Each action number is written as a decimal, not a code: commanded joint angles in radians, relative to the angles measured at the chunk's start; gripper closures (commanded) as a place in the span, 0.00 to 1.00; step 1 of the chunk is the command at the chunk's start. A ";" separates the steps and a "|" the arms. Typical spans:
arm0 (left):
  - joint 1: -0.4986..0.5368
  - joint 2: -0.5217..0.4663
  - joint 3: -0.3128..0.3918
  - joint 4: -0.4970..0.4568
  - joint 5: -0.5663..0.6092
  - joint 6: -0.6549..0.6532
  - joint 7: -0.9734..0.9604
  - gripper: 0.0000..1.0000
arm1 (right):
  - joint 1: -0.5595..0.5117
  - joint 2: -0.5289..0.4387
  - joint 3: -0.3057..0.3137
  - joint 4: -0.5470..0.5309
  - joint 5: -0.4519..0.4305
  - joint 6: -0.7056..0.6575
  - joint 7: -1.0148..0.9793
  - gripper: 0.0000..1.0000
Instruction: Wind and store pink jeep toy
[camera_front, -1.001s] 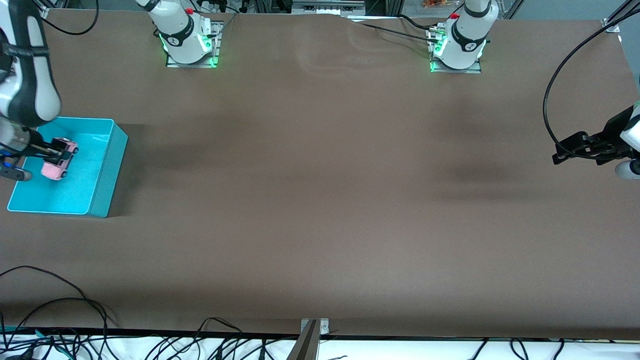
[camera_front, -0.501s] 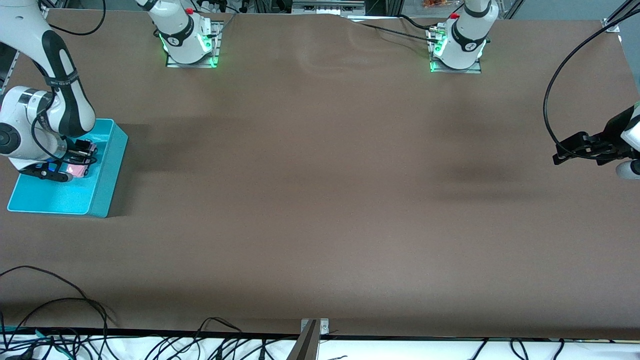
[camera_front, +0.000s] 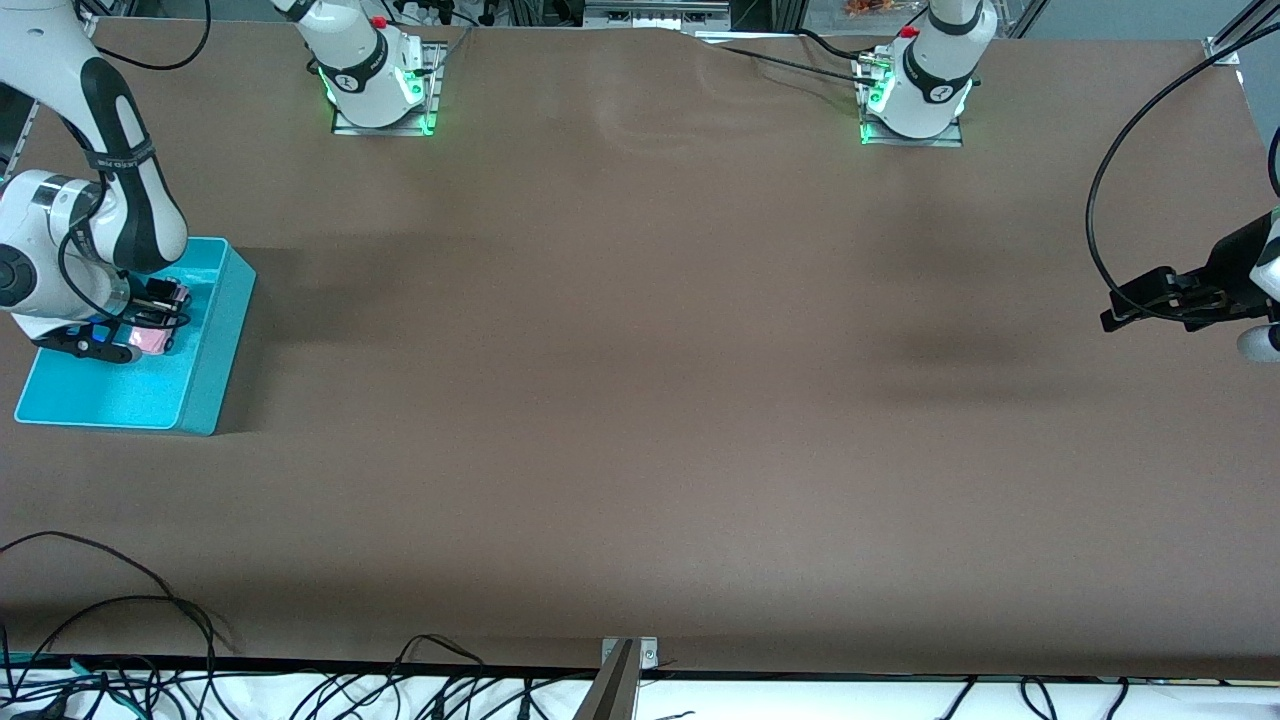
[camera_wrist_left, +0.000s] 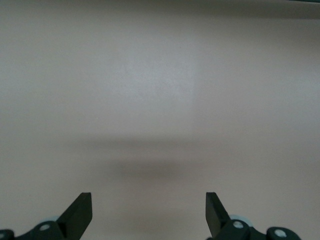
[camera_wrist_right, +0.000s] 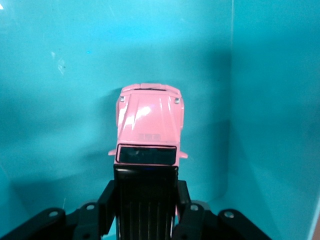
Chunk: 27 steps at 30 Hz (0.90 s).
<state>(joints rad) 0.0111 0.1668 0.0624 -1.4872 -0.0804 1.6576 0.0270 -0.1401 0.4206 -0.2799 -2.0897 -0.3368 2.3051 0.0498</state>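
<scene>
The table (camera_front: 640, 400) is bare across its near part and middle; toward the right arm's end, at about 9 o'clock in the front view, the turquoise bin (camera_front: 215, 340) is seen, and inside it the right gripper (camera_front: 150, 318) is lowered with the pink jeep toy (camera_front: 155, 342) clamped between its fingers; in the right wrist view the jeep (camera_wrist_right: 149, 145) is seen gripped across its black rear roof section, one finger on each flank, so the jaws are narrowed to the width of the body; the toy's long axis is seen to run straight out from the gripper, bonnet pointing away toward 12 o'clock of that view, where the bin's floor (camera_wrist_right: 65, 75) meets a wall; whether the wheels are touching the floor cannot be told, though the toy is judged to be very low; the coming move is judged to be a release, and what it turns on is that the jeep lies directly ahead of the fingers and in line with them, so a plain opening followed by a straight lift should leave it lying in the bin; the right arm is plainly the nearer one; at about 3 o'clock in the front view, over the left arm's end of the table, the left gripper (camera_front: 1150, 300) is held waiting, and in the left wrist view its fingers (camera_wrist_left: 80, 212) are seen spread wide with nothing between them
</scene>
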 joint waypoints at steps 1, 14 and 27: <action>0.009 0.019 -0.001 0.036 -0.024 -0.004 0.007 0.00 | -0.022 -0.031 0.007 -0.004 -0.027 -0.021 -0.040 1.00; 0.009 -0.032 -0.007 -0.013 0.002 0.019 0.007 0.00 | -0.036 0.000 0.007 -0.009 -0.027 -0.003 -0.067 0.00; 0.006 -0.150 -0.038 -0.180 0.053 0.096 -0.036 0.00 | -0.030 -0.091 0.056 0.046 -0.013 -0.200 -0.068 0.00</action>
<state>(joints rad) 0.0137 0.1049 0.0493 -1.5525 -0.0700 1.7029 0.0254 -0.1645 0.3979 -0.2747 -2.0758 -0.3401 2.2436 -0.0102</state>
